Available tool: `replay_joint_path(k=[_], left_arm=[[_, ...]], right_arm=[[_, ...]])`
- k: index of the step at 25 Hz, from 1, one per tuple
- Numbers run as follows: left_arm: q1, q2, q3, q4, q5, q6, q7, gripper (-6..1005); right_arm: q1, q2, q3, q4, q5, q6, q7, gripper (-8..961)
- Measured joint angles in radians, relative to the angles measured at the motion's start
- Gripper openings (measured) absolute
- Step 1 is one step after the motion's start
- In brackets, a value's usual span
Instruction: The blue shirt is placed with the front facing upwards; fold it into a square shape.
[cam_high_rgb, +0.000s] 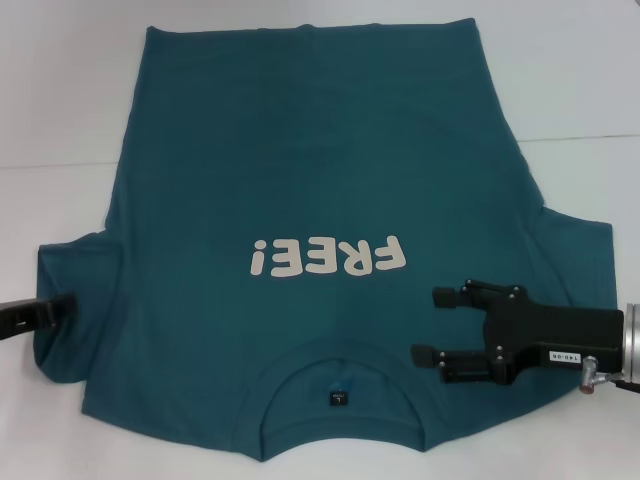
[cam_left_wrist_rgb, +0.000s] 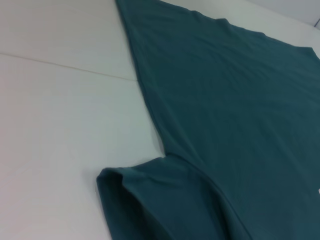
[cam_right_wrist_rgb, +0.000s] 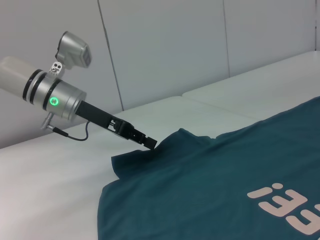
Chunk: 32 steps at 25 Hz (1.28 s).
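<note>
The blue shirt (cam_high_rgb: 330, 190) lies flat and front up on the white surface (cam_high_rgb: 60, 100), its neck (cam_high_rgb: 340, 385) at the near edge and its hem at the far side, so the cream "FREE!" lettering (cam_high_rgb: 325, 257) reads upside down in the head view. A small dark label (cam_high_rgb: 339, 397) sits inside the round collar.

The left gripper (cam_high_rgb: 62, 306) is at the tip of the left sleeve (cam_high_rgb: 70, 300), low against the surface; the right wrist view shows its dark fingers (cam_right_wrist_rgb: 147, 142) drawn together at the sleeve's edge (cam_right_wrist_rgb: 135, 155), which lifts slightly there. Whether cloth is actually pinched between them cannot be told. The sleeve is bunched and folded on itself in the left wrist view (cam_left_wrist_rgb: 145, 200).

The right gripper (cam_high_rgb: 432, 325) lies over the shirt's right shoulder, near the collar, pointing left. Its two black fingers (cam_high_rgb: 445, 296) are spread apart with teal fabric showing between them, gripping nothing.
</note>
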<state>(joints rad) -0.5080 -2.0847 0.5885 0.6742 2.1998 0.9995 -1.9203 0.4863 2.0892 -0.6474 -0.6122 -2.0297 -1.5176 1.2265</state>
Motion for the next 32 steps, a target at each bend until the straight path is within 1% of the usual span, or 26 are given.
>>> replay_joint_path(k=[5,12,13,14,18,21,23,26,29,32], left_arm=[[0.0,0.0,0.049,0.0,0.0,-0.024,0.001,29],[0.011,-0.002,0.048,0.016,0.0,-0.032,0.002,34],[0.023,-0.008,0.044,0.044,-0.001,-0.031,0.002,37],[0.023,-0.008,0.044,0.044,-0.001,-0.031,0.002,39],[0.054,-0.024,0.043,0.108,-0.006,-0.024,-0.004,48],[0.072,-0.03,0.043,0.134,-0.008,-0.024,-0.036,55],[0.083,-0.034,0.042,0.15,-0.006,-0.03,-0.076,104],[0.095,-0.03,0.043,0.151,0.0,-0.035,-0.126,177],[0.097,-0.028,0.046,0.148,0.003,-0.045,-0.138,250],[0.097,-0.029,0.048,0.147,0.022,-0.061,-0.139,352]], right_arm=[[0.0,0.0,0.0,-0.002,0.0,-0.002,0.003,942],[0.0,0.001,0.0,-0.003,0.0,-0.003,0.005,942],[0.001,0.001,0.0,-0.004,0.0,-0.003,0.005,942],[0.001,0.001,0.0,-0.004,0.0,-0.004,0.005,942],[0.002,0.002,0.0,-0.004,0.0,-0.006,0.005,942],[0.003,0.002,0.001,-0.004,0.0,-0.006,0.005,942],[0.003,0.002,0.001,-0.005,0.0,-0.006,0.007,942],[0.003,0.002,0.002,-0.007,0.0,-0.005,0.012,942],[0.004,0.001,0.002,-0.008,0.0,-0.005,0.013,942],[0.008,0.0,0.002,-0.008,0.0,-0.005,0.013,942]])
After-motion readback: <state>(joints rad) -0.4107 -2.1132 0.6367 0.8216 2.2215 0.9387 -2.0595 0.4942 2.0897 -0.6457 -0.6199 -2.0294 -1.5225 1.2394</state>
